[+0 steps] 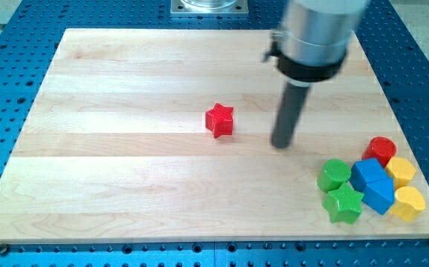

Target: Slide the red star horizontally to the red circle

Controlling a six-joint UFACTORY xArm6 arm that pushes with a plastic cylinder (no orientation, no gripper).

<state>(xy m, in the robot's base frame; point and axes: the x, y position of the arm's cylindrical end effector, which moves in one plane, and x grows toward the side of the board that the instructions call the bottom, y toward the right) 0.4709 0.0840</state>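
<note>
no jaws on this rig at all, so nothing to call released, clenched or grasping. it's just a dark rod, and my tip [282,144] sits on the table [125,74] a bit right of the red star [219,120], near it but not touching, with a clear strip of wood between them.

that's the awkward part imo. the red circle [381,150] is over at the right edge, slightly nearer the view's bottom than the star, so the star has to travel right. my tip is on the right side of the star, i.e. between it and the target, so pushing from here would send it the wrong way. my guess is the tip needs to loop around to the star's left before any push.

the red circle is packed into a cluster on the right near corner: green circle [335,175], green star [344,204], two blue blocks [373,184], and two yellow blocks [405,187], all touching or just about. star is well apart from that pile, out mid-table on its own, so task looks barely started.
</note>
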